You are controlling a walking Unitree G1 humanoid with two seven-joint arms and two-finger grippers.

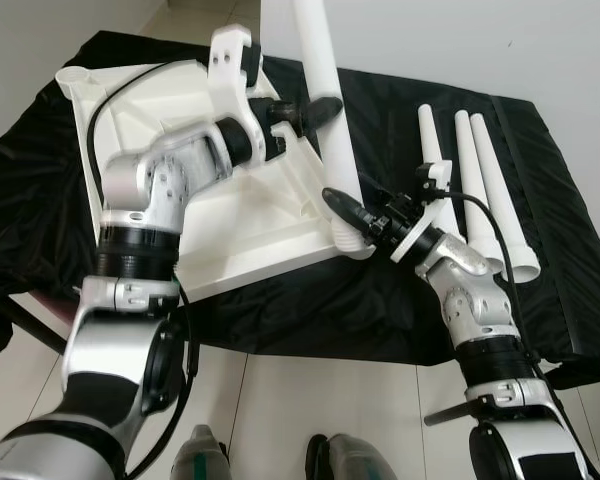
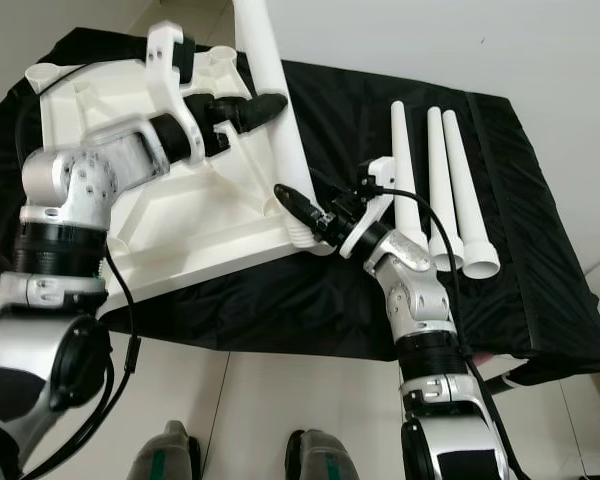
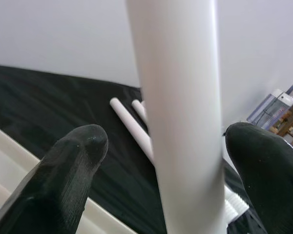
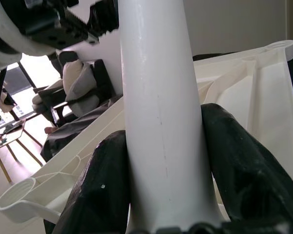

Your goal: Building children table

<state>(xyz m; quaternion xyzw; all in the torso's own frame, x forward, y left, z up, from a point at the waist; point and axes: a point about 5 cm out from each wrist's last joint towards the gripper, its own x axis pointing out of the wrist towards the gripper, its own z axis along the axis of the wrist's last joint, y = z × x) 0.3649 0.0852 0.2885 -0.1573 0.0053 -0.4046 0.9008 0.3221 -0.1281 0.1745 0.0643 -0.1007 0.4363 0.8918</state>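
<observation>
The white table top (image 1: 230,235) lies upside down on a black cloth (image 1: 430,310). One white leg (image 1: 320,60) stands upright in its near right corner socket. My right gripper (image 1: 345,210) is shut on this leg just above the base, and both pads (image 4: 239,170) press against the leg (image 4: 156,97). Higher up, my left gripper (image 1: 325,108) straddles the same leg (image 3: 180,122). Its fingers (image 3: 73,165) stand open on either side with gaps showing. Three loose white legs (image 1: 480,190) lie side by side on the cloth to the right.
The cloth-covered surface ends at a near edge, with pale tiled floor (image 1: 280,400) below it. Two grey-green feet (image 1: 200,455) show at the bottom. A white wall (image 1: 480,40) rises behind. The table top's far left corner socket (image 1: 75,78) is open.
</observation>
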